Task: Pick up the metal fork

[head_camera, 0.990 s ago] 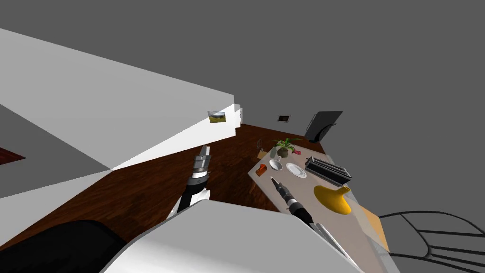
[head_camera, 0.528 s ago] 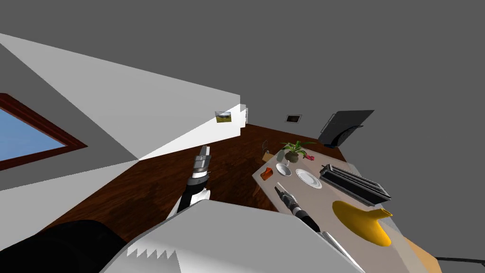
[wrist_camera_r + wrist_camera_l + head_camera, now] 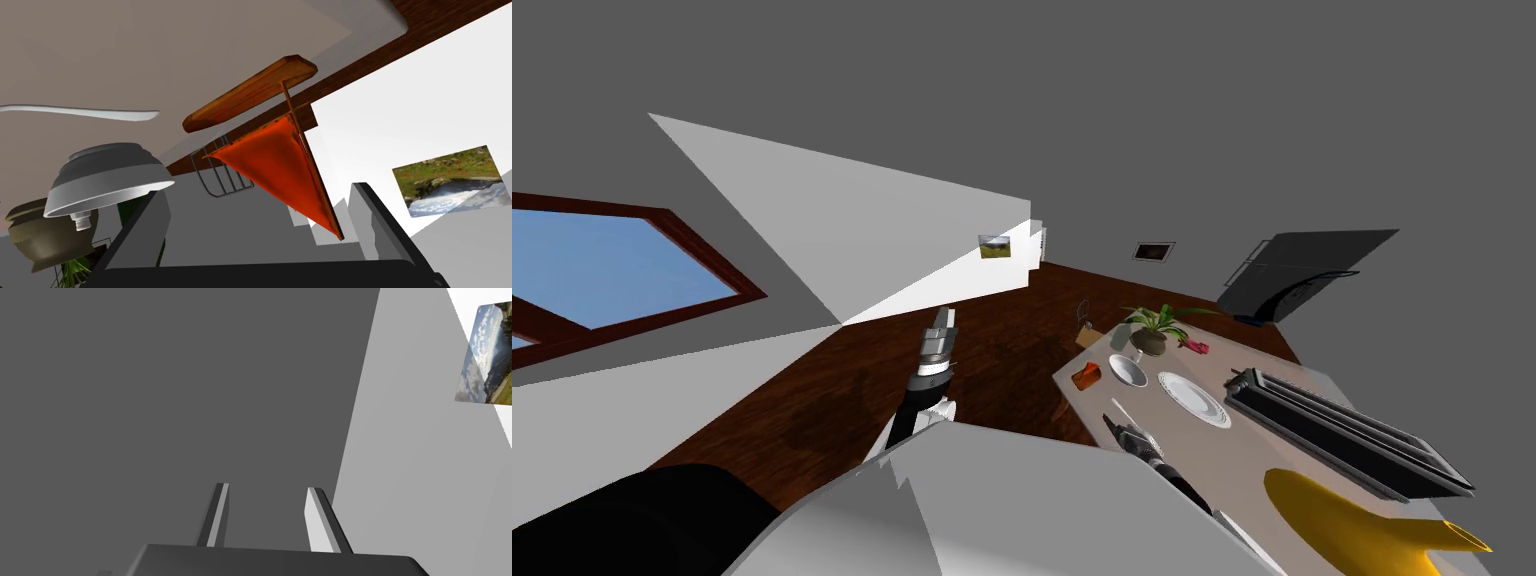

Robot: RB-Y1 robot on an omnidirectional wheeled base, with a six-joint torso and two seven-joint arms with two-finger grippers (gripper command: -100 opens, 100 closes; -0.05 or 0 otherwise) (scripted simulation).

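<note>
Right wrist view: holding the right gripper (image 3: 260,200) splayed wide and empty over the table (image 3: 150,45), framing an orange wedge (image 3: 270,160), with the pale fork (image 3: 80,112) lying flat outside the fingers (image 3: 370,220), just short of a white bowl (image 3: 107,172). Left wrist view: holding the left gripper (image 3: 267,498) parted, grasping nothing. Head view: showing the fork just ahead of the right gripper, the left gripper well apart over wooden floor (image 3: 992,370).

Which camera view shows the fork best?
The right wrist view: the fork lies close, its long pale handle plain on the table, one end cut off by the picture's edge. The head view shows a tiny pale sliver near the bowl. The left wrist view faces away.
</note>
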